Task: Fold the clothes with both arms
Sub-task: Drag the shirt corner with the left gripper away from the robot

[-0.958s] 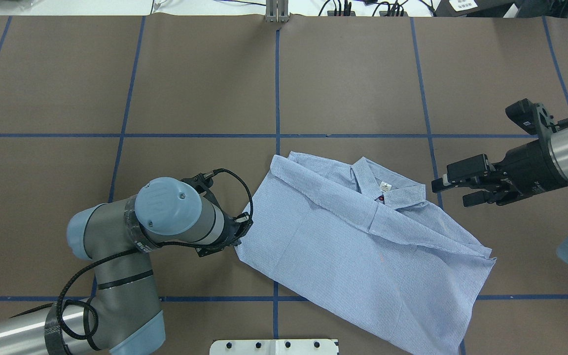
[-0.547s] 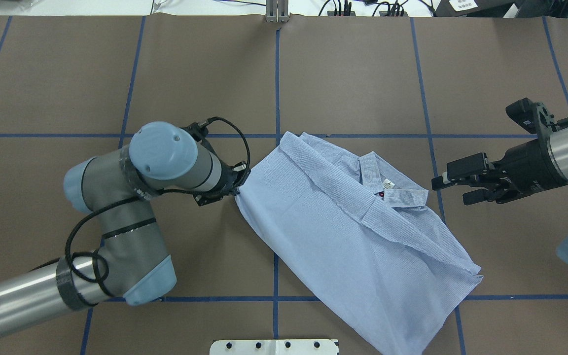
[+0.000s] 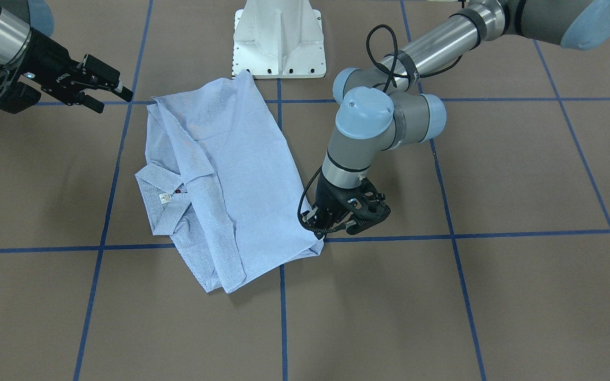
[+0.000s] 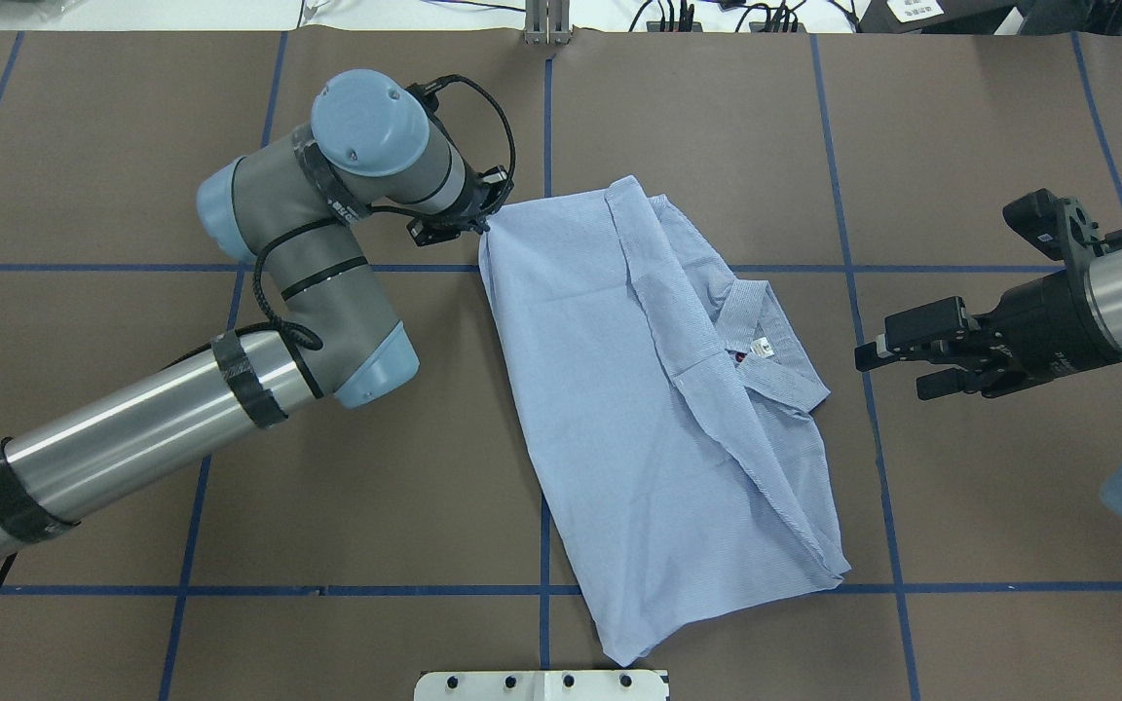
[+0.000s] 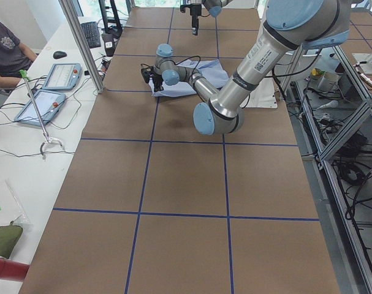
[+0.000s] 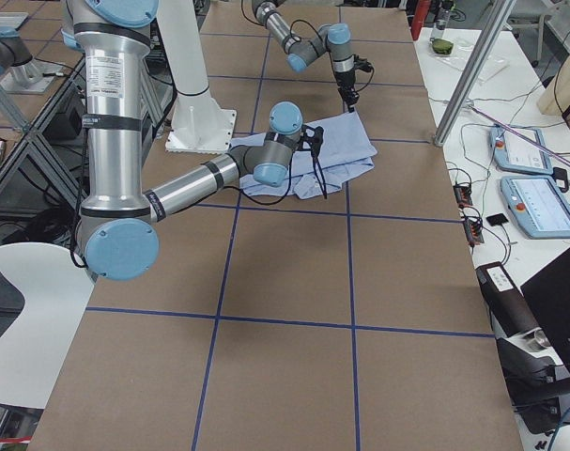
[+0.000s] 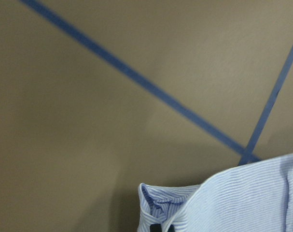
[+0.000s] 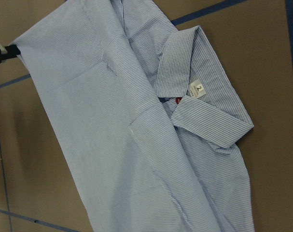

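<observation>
At the near edge of the table (image 4: 84,438), the shirt (image 4: 619,409) starts just beside the white base (image 4: 542,684). It runs away from the robot up the middle of the table, folded lengthwise into a long strip. Its collar (image 4: 775,365) sticks out on the right side about halfway along. A small white label (image 4: 763,348) and a red button (image 8: 177,100) show at the neck.

Level with the collar, the right gripper (image 4: 887,375) hangs over the table just to the right of the shirt, near the collar but apart from it. Its two fingers stand apart and hold nothing. The right arm (image 4: 1106,312) comes in from the table's right edge, nearly level, with the gripper pointing mostly down at the table.

Farthest out, the left gripper (image 4: 478,222) is clamped on the shirt's far left corner, and the left wrist view shows the cloth bunched there. This corner lies close to a crossing of blue tape lines (image 4: 546,146). The left arm (image 4: 132,438) reaches in from the near left corner of the table and slants toward the far edge. It bends at the elbow, and its wrist turns down so the gripper points at the tabletop. I cannot tell whether the pinched corner is lifted clear of the table.
</observation>
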You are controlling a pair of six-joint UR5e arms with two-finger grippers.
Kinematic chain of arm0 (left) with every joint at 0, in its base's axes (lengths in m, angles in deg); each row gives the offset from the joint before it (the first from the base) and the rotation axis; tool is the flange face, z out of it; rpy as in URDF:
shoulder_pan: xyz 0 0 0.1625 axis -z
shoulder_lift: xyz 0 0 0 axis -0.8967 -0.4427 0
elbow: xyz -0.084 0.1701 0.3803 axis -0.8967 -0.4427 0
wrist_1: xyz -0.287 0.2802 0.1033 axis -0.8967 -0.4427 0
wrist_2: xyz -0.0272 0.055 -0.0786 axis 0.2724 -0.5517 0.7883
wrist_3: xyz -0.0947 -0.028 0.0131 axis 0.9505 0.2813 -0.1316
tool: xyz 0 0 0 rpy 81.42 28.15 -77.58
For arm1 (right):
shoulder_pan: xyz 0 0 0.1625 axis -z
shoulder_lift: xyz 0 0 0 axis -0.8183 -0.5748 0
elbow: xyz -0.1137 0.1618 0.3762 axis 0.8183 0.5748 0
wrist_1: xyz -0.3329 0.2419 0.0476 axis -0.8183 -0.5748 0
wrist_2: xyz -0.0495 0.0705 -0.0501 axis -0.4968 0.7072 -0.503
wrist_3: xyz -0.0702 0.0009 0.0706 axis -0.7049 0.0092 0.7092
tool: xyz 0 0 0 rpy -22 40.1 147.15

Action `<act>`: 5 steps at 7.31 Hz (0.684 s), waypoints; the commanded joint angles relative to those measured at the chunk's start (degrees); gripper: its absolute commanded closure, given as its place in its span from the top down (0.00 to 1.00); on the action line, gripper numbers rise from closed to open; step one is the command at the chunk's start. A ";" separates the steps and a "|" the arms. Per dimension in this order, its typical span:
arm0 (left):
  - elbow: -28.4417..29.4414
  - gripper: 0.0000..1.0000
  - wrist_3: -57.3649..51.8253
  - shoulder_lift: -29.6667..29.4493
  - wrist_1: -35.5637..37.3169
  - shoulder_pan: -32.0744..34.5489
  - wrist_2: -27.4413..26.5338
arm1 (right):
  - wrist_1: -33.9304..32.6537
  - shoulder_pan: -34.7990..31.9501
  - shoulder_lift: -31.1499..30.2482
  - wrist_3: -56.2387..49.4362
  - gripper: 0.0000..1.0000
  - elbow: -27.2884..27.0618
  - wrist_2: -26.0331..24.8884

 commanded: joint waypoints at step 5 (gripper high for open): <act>15.58 0.00 -2.87 -5.40 -21.97 2.62 -11.64 | 0.00 -0.59 -0.04 0.00 1.00 -0.13 -0.94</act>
